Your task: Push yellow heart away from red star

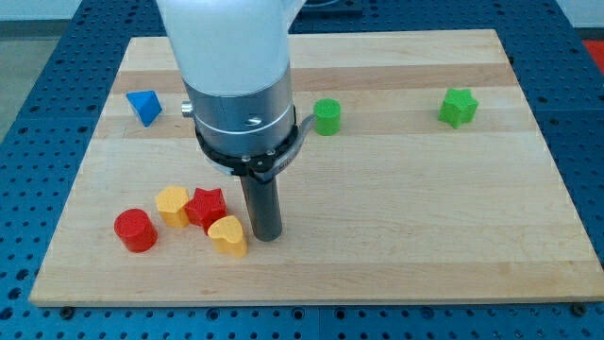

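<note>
Yellow heart (227, 235) near board's (406, 264) bottom edge

We see a pale wood worktop (396, 236) (smooth, visible grain), matt plastic-looking yellow heart (227, 235) and red star (206, 206).

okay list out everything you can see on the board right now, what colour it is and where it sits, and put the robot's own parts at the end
yellow heart: one, yellow, lower left, touching the red star's lower right edge.
red star: one, red, lower left, between the two yellow blocks.
yellow block: one, yellow, shape unclear, against the red star's left side.
red cylinder: one, red, furthest toward the view's left in the lower cluster.
blue block: one, blue, upper left, angular shape.
green cylinder: one, green, upper middle.
green star: one, green, upper right.
wooden board: one, light wood, on a blue surface.
my tip: one, dark rod end, just to the view's right of the yellow heart, at or very near it.
</note>
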`<action>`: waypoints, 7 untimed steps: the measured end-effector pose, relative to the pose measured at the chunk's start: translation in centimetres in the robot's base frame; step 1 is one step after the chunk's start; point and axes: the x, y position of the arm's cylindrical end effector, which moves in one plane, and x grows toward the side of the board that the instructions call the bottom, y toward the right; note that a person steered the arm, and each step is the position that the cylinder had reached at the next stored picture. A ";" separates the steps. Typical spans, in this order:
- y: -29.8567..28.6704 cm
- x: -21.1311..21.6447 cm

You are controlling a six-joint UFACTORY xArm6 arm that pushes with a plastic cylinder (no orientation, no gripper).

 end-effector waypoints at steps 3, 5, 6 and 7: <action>-3.6 0.3; -4.3 1.4; -4.4 1.4; -3.9 1.5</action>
